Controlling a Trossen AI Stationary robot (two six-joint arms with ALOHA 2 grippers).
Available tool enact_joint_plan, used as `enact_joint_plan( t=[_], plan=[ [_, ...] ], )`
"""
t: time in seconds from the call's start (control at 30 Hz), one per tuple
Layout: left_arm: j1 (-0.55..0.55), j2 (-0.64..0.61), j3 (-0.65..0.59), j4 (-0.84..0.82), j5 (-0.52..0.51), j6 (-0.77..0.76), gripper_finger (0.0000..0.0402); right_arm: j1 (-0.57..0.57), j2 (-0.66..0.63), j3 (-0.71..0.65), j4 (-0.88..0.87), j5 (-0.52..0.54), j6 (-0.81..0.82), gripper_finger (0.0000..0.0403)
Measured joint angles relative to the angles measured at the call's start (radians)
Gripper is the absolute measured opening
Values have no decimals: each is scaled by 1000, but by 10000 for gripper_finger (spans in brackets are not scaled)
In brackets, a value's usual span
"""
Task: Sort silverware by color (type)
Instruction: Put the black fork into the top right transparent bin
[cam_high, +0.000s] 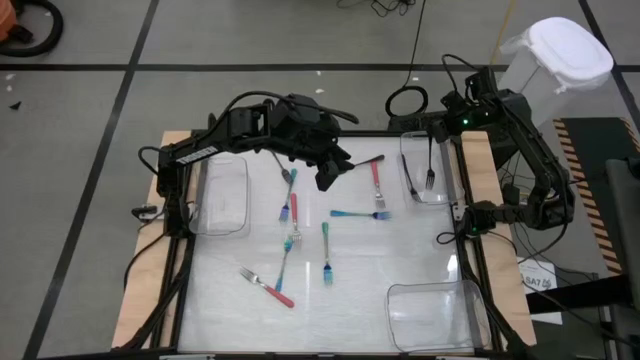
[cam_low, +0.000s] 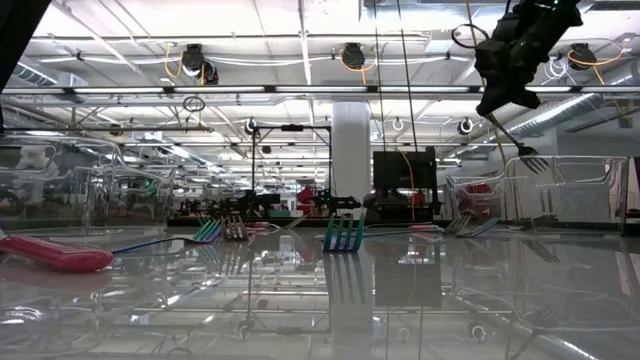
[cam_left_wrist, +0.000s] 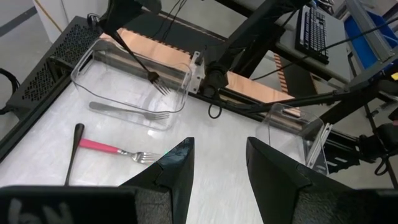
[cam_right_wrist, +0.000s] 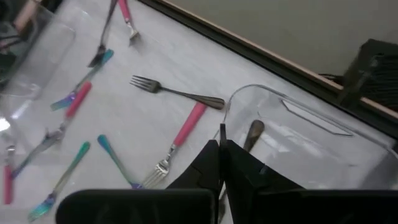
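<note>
My right gripper (cam_low: 503, 100) is shut on a black fork (cam_high: 430, 170) and hangs over the clear bin (cam_high: 445, 190) at the table's far right. A grey fork (cam_left_wrist: 130, 112) lies flat in that bin. Pink-handled forks (cam_high: 376, 182) (cam_high: 270, 288) and teal-handled forks (cam_high: 358, 213) (cam_high: 326, 250) lie scattered on the table's middle. Another black fork (cam_left_wrist: 73, 152) rests beside a pink one (cam_left_wrist: 109, 147). My left gripper (cam_high: 327, 178) hovers open above the far middle of the table, with nothing between its fingers. My right gripper pinches the black fork's handle near its upper end (cam_low: 500, 118) between its two shut fingers, coming slantwise from above. The fork slopes down below the fingers with its tines (cam_low: 531, 160) lowest. It hangs clear over the bin.
A second clear bin (cam_high: 225, 195) stands at the table's left edge and a third (cam_high: 435, 312) at the near right corner. A white lidded container (cam_high: 560, 55) stands beyond the table's far right. Cables run along the frame.
</note>
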Motion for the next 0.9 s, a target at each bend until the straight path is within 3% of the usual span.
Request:
enact_joint_plan(
  t=[0.23, 0.53, 0.9],
  plan=[
    [-5, 0, 0, 0, 0, 4, 147, 75, -106, -54, 80, 132, 113, 3],
    [-6, 0, 0, 0, 0, 47, 147, 82, -188, -301, 230, 136, 224, 3],
    [-6, 0, 0, 0, 10, 50, 147, 87, -138, -323, 272, 152, 217, 5]
  ],
)
